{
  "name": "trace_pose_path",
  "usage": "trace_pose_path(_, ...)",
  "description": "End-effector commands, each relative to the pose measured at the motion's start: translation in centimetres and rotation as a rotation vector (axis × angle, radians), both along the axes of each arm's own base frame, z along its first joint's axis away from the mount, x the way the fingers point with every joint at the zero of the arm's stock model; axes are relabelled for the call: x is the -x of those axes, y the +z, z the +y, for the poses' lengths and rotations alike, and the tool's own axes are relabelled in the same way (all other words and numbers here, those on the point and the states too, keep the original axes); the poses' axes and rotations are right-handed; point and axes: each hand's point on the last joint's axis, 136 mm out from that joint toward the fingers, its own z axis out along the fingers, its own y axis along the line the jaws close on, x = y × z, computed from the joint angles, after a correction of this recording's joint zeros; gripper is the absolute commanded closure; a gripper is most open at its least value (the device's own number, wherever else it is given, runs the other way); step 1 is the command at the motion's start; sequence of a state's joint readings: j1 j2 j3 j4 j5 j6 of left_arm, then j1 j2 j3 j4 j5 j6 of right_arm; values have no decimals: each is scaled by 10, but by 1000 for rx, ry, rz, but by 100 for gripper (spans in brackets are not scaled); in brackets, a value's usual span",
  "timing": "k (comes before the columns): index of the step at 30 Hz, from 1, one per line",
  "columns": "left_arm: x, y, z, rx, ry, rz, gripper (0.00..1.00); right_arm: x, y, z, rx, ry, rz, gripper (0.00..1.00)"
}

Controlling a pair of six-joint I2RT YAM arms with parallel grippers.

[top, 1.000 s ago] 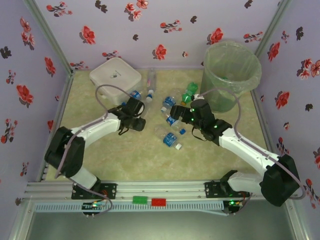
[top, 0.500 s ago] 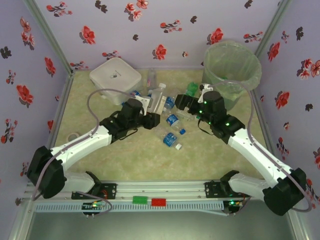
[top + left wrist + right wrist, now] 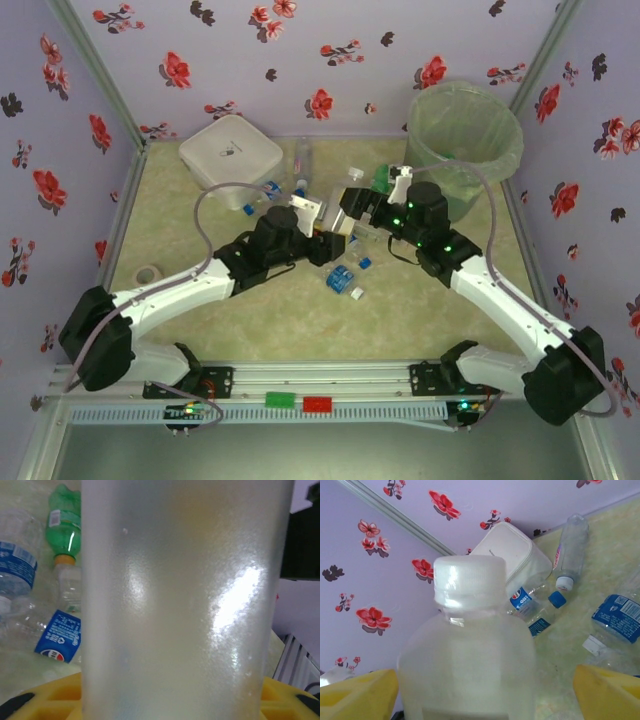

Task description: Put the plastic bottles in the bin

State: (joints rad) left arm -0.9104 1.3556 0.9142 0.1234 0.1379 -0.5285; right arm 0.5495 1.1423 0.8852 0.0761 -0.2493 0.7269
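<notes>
Right wrist view gives me the best look at the bottle in play: one frosted bottle [image 3: 467, 655] with a white cap, its lower body cut off by the frame edge. Either side of it the right gripper [image 3: 480, 692] has its yellow fingers [image 3: 607, 690] spread wide, with open space between the bottle and one finger, so nothing is pinched there. On the left wrist camera the left gripper [image 3: 160, 702] is pressed together on that same frosted bottle, whose body blocks most of the picture, cap and base out of frame. From overhead I see it held above the table [image 3: 300, 325] just left of the bin [image 3: 435, 170], outside it. What lies in the bin I cannot make out through its cloudy wall.

Farther left of the bin the right wrist camera shows one long clear bottle [image 3: 570, 550], one blue-labelled bottle [image 3: 615, 622] cut off at the edge, and a Pepsi-labelled bottle [image 3: 522, 597] tangled with a blue cap [image 3: 556, 599]; whether that is one bottle or two I cannot tell. One green bottle [image 3: 383, 178] lies just beside the bin's left wall. The left arm [image 3: 180, 285] and right arm [image 3: 500, 300] cover part of the scatter, so I can't total the loose bottles. One white box [image 3: 230, 150] sits well left of the bin
</notes>
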Motion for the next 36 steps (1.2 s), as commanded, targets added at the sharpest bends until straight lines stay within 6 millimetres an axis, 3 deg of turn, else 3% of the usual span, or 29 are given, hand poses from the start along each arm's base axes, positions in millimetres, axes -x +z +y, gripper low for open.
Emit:
trace_pose_path(1,4,15,-13,47,-42,-45,98,-3,4,9,-60,25,-4,13)
trace_pose_path(9,6,15,-13,46,-51,-51,92,-7,-10,2,-59,-27,34,43)
trace_pose_path(11,6,15,-13,53,-48,-49,80,-9,-11,0,-60,-44,29,49)
trace_pose_path(15,7,14,-8,56,-35,-39,26,-15,-16,-6,10,-68,33,52)
trace_pose_path(18,4,8,3,44,20,-29,11,-30,-23,-24,76,-129,54,53)
trace_pose_path(20,0,3,12,34,60,-22,6,-42,-16,-31,68,-128,46,54)
trace_pose_path(23,-14,-7,35,9,169,-30,0,-54,-1,-43,131,-129,40,54)
trace_pose_path(26,-31,-13,67,-3,300,-6,0,-61,27,-57,219,-149,-6,54)
trace_pose_path(28,-44,-20,90,8,384,21,0,-69,56,-69,238,-183,-67,54)
trace_pose_path(31,-60,-32,108,29,445,36,0,-83,107,-90,255,-246,-150,54)
trace_pose_path(36,-69,-44,121,30,483,70,0,-109,167,-133,291,-389,-243,54)
